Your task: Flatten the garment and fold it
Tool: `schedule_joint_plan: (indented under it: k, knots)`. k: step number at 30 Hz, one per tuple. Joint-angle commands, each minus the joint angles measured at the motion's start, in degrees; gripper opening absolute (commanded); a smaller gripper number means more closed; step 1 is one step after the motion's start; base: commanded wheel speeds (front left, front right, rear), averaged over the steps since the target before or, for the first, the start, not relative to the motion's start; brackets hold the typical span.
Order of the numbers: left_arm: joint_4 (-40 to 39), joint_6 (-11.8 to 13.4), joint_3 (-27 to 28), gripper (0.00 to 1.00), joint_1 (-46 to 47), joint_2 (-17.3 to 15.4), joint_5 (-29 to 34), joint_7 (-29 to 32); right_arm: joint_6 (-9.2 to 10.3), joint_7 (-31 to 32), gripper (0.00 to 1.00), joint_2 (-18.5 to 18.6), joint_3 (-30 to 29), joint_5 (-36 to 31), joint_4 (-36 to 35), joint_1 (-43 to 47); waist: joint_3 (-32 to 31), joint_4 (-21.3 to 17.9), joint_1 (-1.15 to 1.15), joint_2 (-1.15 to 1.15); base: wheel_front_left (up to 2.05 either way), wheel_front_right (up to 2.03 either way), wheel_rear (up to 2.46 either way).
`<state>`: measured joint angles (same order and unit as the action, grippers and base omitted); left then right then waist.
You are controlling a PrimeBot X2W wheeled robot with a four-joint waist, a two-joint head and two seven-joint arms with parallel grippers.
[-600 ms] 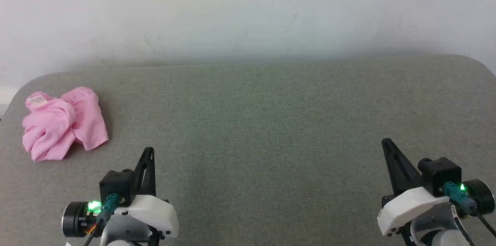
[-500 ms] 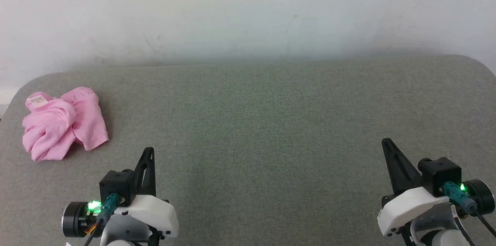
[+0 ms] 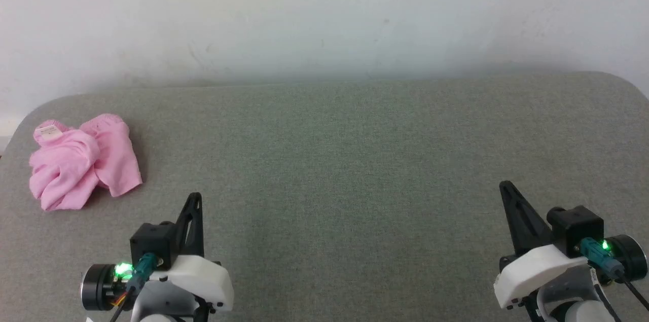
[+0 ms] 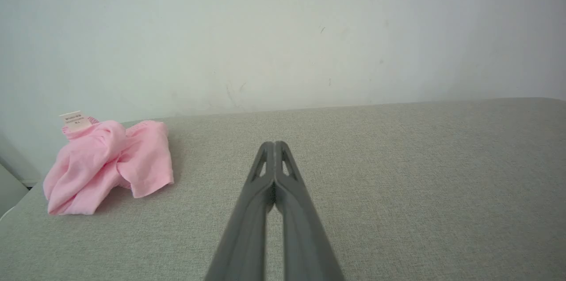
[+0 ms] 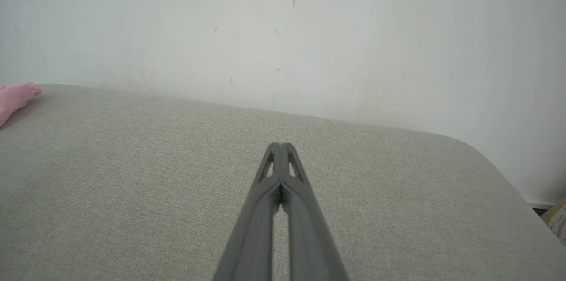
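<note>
The garment (image 3: 81, 161) is a crumpled heap of light pink fabric at the far left of the grey table, with a small white label at its back corner. The left wrist view has the garment (image 4: 106, 163) at its left, and a pink edge of the garment (image 5: 13, 97) pokes in at the left border of the right wrist view. My left gripper (image 3: 194, 200) hovers low at the front, to the right of the heap and apart from it, shut and empty; its tips (image 4: 274, 144) meet. My right gripper (image 3: 504, 187) is far off at the lower right, shut and empty, tips together (image 5: 280, 145).
The grey fabric-covered table (image 3: 345, 159) stretches wide between the two grippers and ends at a pale wall (image 3: 324, 18) behind. Its corners are rounded; the left edge runs just beside the pink heap.
</note>
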<state>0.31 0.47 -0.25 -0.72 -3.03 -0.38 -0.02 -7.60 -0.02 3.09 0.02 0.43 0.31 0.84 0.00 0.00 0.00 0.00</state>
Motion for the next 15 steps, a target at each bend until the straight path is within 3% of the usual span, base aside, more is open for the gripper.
schedule_joint_plan:
  k: [1,15]
  knots:
    - [-0.31,-0.47,0.25,0.0,0.72,0.15,0.38,0.02,0.11,0.02,0.0,-0.22,-0.02,-0.43,-0.31,-0.84,0.0,0.0,0.0,0.0,0.0,0.0,0.0]
    - [-0.31,-0.47,0.25,0.0,0.72,0.15,0.38,0.02,0.11,0.02,0.0,-0.22,-0.02,-0.43,-0.31,-0.84,0.0,0.0,0.0,0.0,0.0,0.0,0.0]
